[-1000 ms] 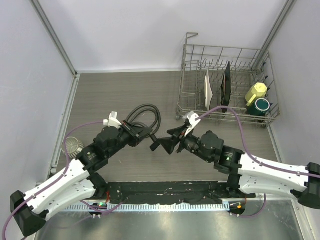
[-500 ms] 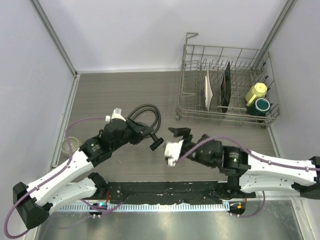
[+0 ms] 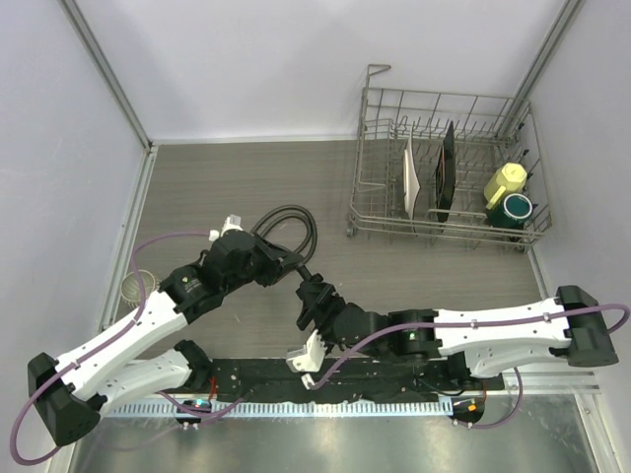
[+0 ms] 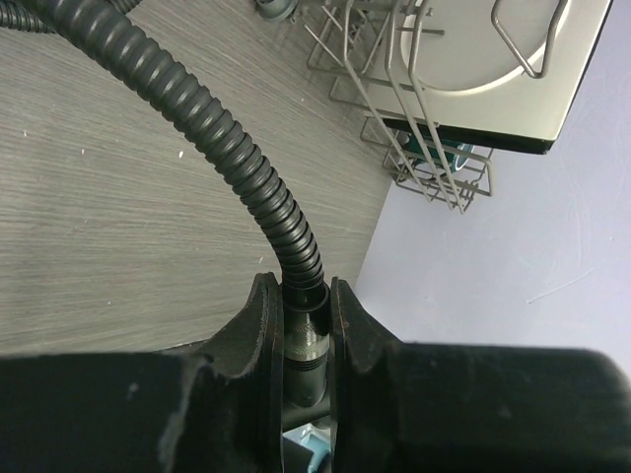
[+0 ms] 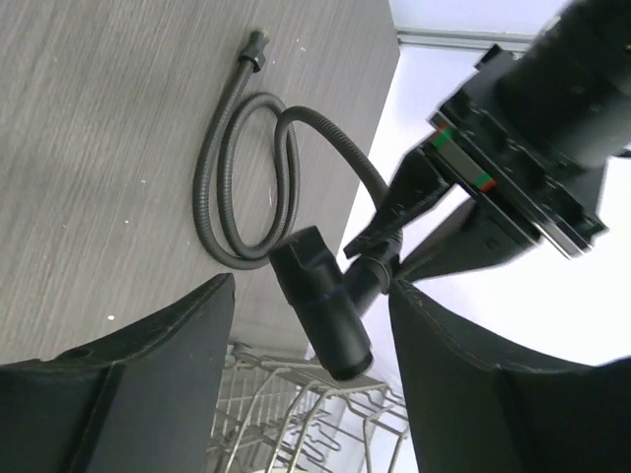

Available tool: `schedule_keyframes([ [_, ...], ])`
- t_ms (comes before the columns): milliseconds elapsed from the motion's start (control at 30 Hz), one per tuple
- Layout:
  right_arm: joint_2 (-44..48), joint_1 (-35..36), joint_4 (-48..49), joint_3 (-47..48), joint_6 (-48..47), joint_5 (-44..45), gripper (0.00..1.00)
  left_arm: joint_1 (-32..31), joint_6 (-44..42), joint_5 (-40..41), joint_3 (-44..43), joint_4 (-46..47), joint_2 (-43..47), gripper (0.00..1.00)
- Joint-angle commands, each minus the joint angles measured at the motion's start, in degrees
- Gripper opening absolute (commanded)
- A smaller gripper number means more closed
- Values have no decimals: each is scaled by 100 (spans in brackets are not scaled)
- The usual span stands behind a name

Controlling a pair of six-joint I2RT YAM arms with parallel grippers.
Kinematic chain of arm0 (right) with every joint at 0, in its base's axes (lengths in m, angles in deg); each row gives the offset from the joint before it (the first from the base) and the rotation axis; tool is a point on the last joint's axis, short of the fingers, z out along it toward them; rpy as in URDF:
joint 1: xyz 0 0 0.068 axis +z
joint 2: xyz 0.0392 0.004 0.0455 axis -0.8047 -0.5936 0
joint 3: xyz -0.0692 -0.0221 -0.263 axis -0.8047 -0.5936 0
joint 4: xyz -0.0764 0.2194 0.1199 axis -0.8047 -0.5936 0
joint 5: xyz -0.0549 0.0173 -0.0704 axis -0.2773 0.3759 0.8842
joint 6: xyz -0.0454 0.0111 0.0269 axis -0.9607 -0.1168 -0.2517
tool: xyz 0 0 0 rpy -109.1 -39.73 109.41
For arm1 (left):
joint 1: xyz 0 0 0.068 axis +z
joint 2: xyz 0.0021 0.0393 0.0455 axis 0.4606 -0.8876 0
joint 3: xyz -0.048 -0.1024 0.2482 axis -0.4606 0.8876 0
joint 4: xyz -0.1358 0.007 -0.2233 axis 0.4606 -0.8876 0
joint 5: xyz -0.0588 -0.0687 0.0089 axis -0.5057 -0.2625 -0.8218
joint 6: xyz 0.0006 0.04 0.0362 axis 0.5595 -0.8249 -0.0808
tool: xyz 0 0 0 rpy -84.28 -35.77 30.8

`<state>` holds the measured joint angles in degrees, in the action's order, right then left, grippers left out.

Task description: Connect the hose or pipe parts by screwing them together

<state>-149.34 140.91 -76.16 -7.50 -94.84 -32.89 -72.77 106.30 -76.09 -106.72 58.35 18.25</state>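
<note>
Top external, left gripper (image 3: 290,262) pinching hose (image 3: 297,211), right gripper (image 5: 311,288) seemingly straddling fitting (image 5: 322,301)

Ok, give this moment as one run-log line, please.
left gripper: shut on end connector of black corrugated flexible hose | right gripper: open, fingers either side of small black T-shaped fitting | fitting: at hose end, tightness unseen

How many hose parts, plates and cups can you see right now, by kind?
Hose parts: 2 (hose, fitting)
Plates: 2 (white plate, black plate, both standing in the rack)
Cups: 2 (yellow cup, green cup, also in the rack)
Total: 6
</note>
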Motion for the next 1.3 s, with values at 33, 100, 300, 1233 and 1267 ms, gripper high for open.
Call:
schedule_keyframes([
  [33, -406, 12, 1099, -131, -586, 712, 61, -1, 245, -84, -186, 302, 176, 0],
  [100, -494, -14, 1607, -288, -402, 887, 42, -1, 236, -101, -159, 398, 176, 0],
  [300, -591, -207, 2840, -615, 2327, 1608, 5, -1, 323, -356, 244, 1371, 237, 0],
  [1233, 1008, -735, 2332, -1239, 5112, 1188, 71, -1, -265, 496, 421, 1313, 457, 0],
  [1267, 1026, -726, 2149, -1212, 4527, 1118, 72, -1, -300, 488, 377, 1295, 431, 0],
])
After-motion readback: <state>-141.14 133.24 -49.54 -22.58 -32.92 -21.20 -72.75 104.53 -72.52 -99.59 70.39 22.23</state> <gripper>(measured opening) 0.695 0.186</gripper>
